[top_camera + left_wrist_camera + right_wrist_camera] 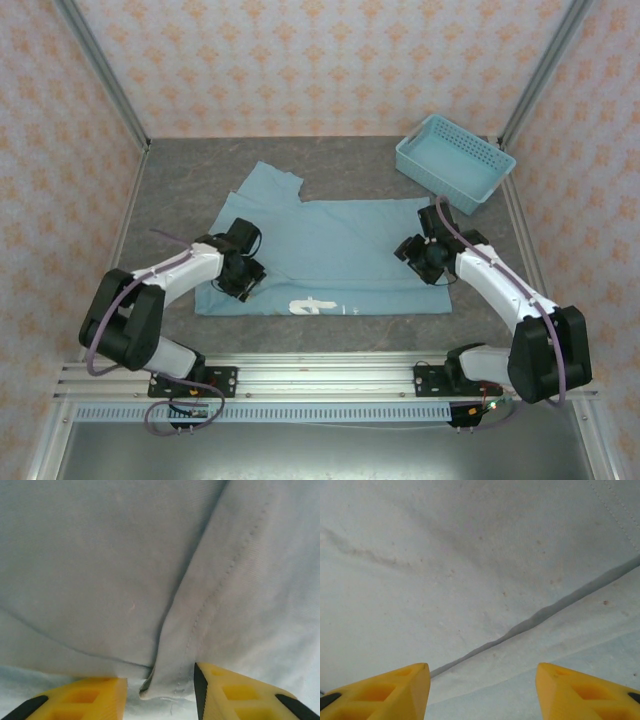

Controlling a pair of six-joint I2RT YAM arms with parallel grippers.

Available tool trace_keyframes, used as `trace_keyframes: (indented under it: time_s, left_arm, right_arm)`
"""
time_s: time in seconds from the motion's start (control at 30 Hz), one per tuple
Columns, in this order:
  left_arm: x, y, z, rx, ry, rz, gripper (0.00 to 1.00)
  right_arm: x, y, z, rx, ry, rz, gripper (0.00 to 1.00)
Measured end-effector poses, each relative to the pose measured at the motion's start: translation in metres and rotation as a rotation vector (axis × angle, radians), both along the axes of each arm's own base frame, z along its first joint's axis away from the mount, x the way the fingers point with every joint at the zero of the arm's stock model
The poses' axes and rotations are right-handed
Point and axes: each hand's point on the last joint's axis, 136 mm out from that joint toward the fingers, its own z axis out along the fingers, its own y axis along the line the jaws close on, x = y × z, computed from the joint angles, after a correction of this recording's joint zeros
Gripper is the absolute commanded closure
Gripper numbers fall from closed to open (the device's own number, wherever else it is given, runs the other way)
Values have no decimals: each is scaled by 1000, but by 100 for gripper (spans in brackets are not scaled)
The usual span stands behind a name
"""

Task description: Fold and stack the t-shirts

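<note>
Grey table (180, 190) holds the t-shirt (340, 250), lying flat at its middle, white lettering (310, 305) at the near edge. The left gripper (160, 680) is released, straddling a hem fold. The right gripper (482, 672) gapes over cloth. A basket (440, 182) sits far right.

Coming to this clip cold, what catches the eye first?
A teal t-shirt lies spread mid-table, white lettering at its near edge. The left tool and right tool sit low over its sides, jaws apart. A light-blue basket sits at the far right corner.
</note>
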Motion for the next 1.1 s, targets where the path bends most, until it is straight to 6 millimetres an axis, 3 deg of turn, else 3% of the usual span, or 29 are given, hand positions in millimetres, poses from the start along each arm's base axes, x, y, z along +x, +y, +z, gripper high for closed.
trace_keyframes:
  time_s: [0.1, 0.23, 0.4, 0.5, 0.7, 0.77, 0.83, 0.9, 1.0, 1.1]
  left_arm:
    - [2, -2, -3, 8, 15, -12, 83]
    - [15, -6, 9, 11, -24, -22, 98]
    - [42, -20, 34, 13, -87, -60, 100]
    - [49, -24, 37, 30, -66, -90, 100]
    - [48, -21, 25, 97, 50, -160, 89]
    - [39, -17, 23, 118, 90, -181, 76]
    - [31, -13, 21, 138, 121, -208, 51]
    - [23, -8, 20, 158, 140, -225, 38]
    - [9, 5, 25, 200, 143, -231, 33]
    - [-3, 20, 49, 234, 85, -219, 33]
  right_arm:
    - [0, 0, 0, 0, -1, 0, 43]
    - [0, 0, 0, 0, -1, -1, 43]
    - [0, 0, 0, 1, 0, -4, 43]
    - [0, 0, -1, 0, 2, -4, 43]
    - [0, 0, -6, -5, 23, -4, 43]
    - [0, 0, -7, -6, 25, -4, 43]
    - [0, 0, -7, -7, 25, -4, 43]
    - [0, 0, -7, -7, 25, -4, 43]
    - [0, 0, -7, -7, 25, -4, 43]
    - [-1, -1, -8, -8, 28, -4, 43]
